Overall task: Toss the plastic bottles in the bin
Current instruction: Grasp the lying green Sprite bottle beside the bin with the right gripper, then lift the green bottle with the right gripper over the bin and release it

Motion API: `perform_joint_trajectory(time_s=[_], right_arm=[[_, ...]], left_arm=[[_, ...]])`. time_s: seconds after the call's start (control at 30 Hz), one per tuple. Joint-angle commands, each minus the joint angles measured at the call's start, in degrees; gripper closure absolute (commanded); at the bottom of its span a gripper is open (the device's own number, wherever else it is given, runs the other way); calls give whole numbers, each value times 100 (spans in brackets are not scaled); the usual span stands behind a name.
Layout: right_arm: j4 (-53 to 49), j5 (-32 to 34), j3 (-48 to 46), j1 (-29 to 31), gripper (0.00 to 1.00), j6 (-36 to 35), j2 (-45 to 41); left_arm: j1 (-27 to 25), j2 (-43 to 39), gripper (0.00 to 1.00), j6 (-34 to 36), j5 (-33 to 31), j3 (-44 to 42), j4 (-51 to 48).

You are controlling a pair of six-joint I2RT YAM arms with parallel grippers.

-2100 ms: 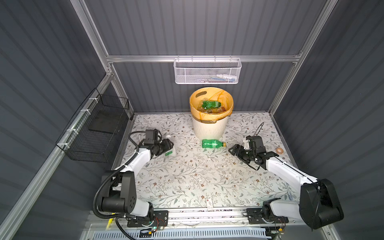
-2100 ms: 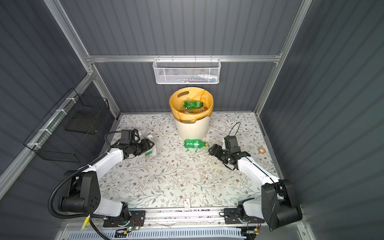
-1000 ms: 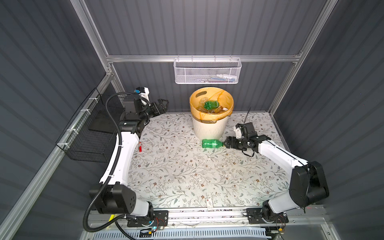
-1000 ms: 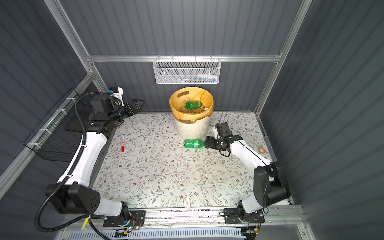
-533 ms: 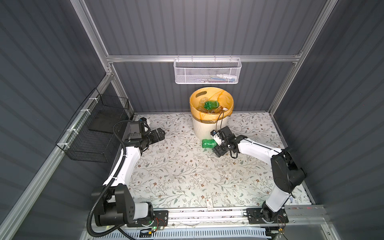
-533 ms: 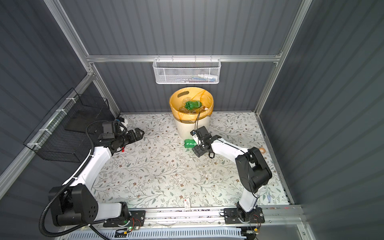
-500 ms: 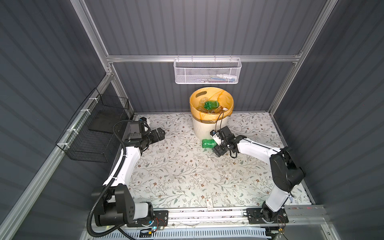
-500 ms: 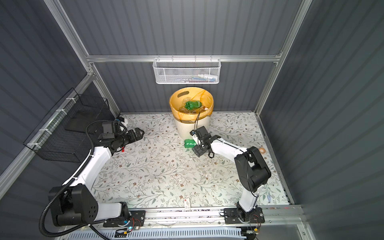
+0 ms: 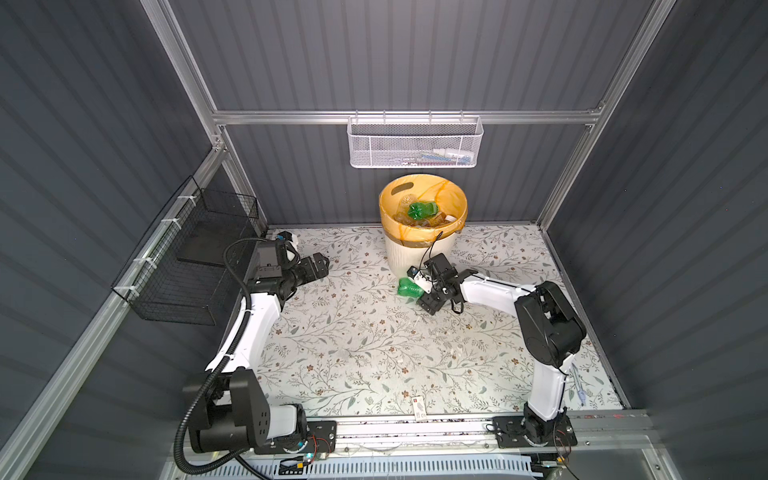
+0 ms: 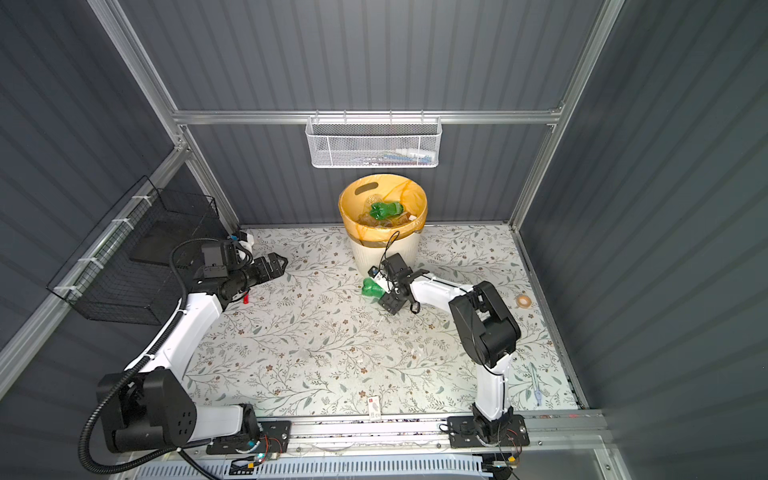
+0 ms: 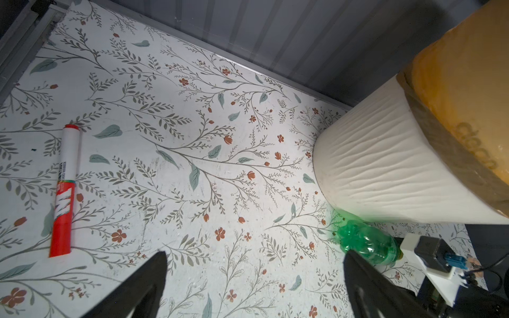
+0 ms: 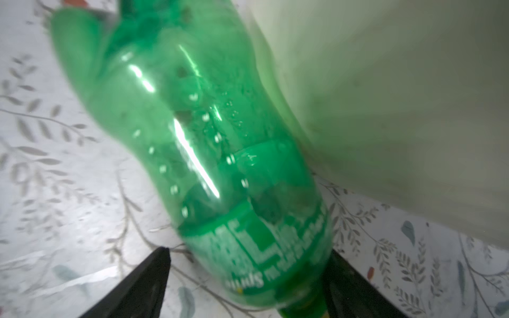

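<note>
My right gripper point(image 9: 420, 289) sits wide around the green bottle point(image 9: 406, 287) by the bin point(image 9: 405, 253), lining up a grab. My left gripper point(image 9: 322, 266) is wide and empty.

Green bottle point(image 9: 409, 287) on its side at foot of bin point(image 9: 401, 255) — more bottles point(image 9: 422, 210) piled inside orange-lined cream bin.

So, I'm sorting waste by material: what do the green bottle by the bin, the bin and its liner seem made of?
Green bottle: thin, glossy, see-through green plastic; sharp highlights, droplets showing inside.
Bin: probably moulded plastic, matte cream-white, with a wavy ribbed wall.
Liner: thin translucent orange film, likely plastic; it folds over the rim.
</note>
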Motion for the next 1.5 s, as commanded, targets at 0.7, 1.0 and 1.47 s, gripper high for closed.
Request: perform_joint_trajectory(time_s=[0.7, 1.0, 1.47], right_arm=[[-839, 296, 699, 1017, 13, 205, 164], [-949, 340, 1369, 970, 21, 7, 1029], [-103, 87, -143, 953, 43, 1751, -750]], left_arm=[[83, 46, 0, 75, 252, -24, 93], [80, 37, 0, 106, 209, -39, 74], [88, 142, 0, 92, 289, -27, 93]])
